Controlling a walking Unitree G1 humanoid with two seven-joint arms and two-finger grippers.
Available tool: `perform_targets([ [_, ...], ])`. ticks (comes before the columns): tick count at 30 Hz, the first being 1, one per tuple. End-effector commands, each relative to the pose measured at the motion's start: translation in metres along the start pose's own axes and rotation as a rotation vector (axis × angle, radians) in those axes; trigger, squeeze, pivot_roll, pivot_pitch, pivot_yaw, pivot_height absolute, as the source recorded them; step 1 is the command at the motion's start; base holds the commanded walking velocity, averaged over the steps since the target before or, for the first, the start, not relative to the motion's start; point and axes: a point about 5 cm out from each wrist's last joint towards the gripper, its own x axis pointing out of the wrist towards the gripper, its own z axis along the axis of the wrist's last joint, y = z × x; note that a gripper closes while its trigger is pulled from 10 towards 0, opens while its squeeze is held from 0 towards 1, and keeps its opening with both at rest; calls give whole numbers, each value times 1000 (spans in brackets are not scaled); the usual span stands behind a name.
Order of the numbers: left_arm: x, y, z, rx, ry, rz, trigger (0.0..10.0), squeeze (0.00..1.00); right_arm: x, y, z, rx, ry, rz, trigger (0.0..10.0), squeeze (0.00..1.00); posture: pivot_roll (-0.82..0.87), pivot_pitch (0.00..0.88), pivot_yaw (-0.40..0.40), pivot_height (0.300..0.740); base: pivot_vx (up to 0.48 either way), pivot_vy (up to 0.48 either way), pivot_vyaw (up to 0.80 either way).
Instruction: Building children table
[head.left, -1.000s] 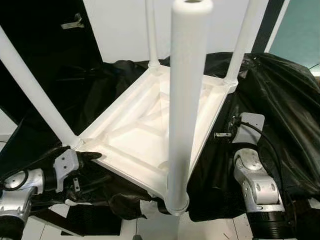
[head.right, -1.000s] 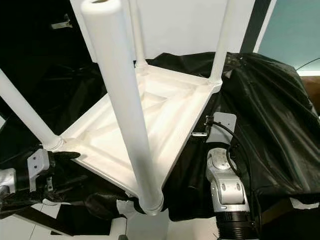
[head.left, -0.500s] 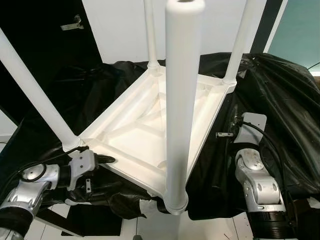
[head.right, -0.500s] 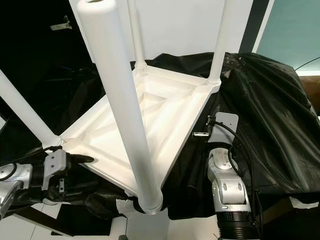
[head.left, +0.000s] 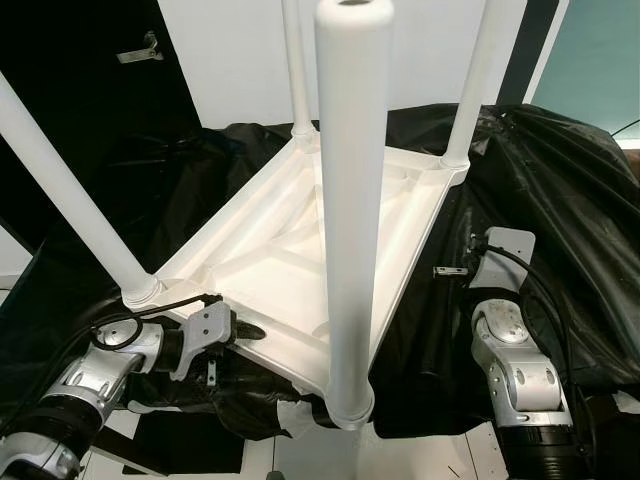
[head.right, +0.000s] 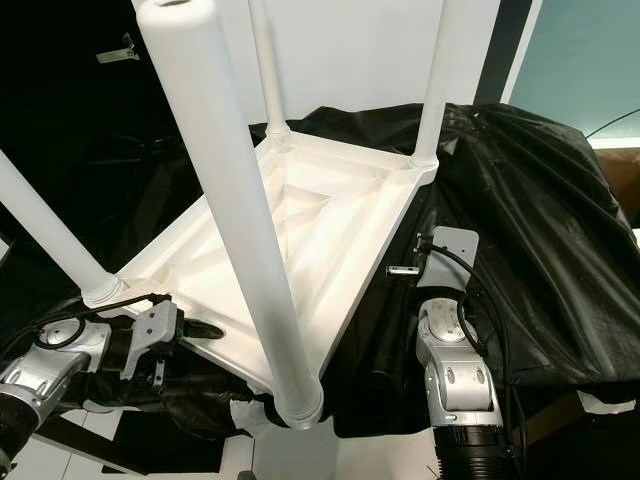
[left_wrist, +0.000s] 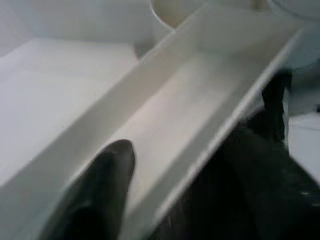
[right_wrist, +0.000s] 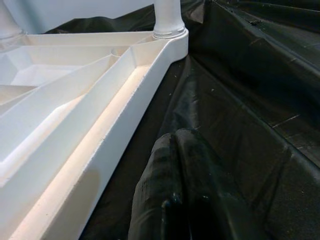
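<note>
Left fingers (head.left: 250, 331) slid along upturned table (head.left: 300, 260) rim; black sheet (head.left: 560, 200) beneath.

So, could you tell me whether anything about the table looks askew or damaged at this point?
Nothing stands out. The white table lies upside down on the black sheet with all four legs standing up from its corners, none visibly cracked or crooked. The left gripper is at its near edge; the right gripper rests on the sheet beside it.
</note>
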Motion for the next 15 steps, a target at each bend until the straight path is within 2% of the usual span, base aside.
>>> perform_targets([
  [1,2,-20,3,-39,-51,-391,0,0,-2,-1,0,-5,5,-12,10000,0,-5,0,61,740,0,0,0],
  [2,4,-19,3,-70,-91,-366,0,0,-3,-1,-1,-6,6,-14,10000,0,-6,0,62,740,0,0,0],
  [4,4,-19,3,-70,-91,-366,0,0,-3,-1,-1,-6,6,-14,10000,0,-6,0,62,740,0,0,0],
  [7,9,-24,4,-135,-235,-231,0,0,-4,-2,-2,-6,10,-19,10000,0,-2,0,61,740,0,0,0],
  [9,10,-26,4,-145,-261,-196,0,0,-4,-2,-2,-6,11,-20,10000,0,1,0,60,740,0,0,0],
  [13,24,-25,3,-160,-343,87,0,0,-3,-1,-2,-6,14,-14,10000,0,17,0,55,740,0,0,0],
  [14,24,-25,3,-160,-343,87,0,0,-3,-1,-2,-6,14,-14,10000,0,17,0,55,740,0,0,0],
  [15,28,-22,3,-161,-351,159,0,0,-3,0,-2,-6,15,-11,10000,0,22,0,54,740,0,0,0],
])
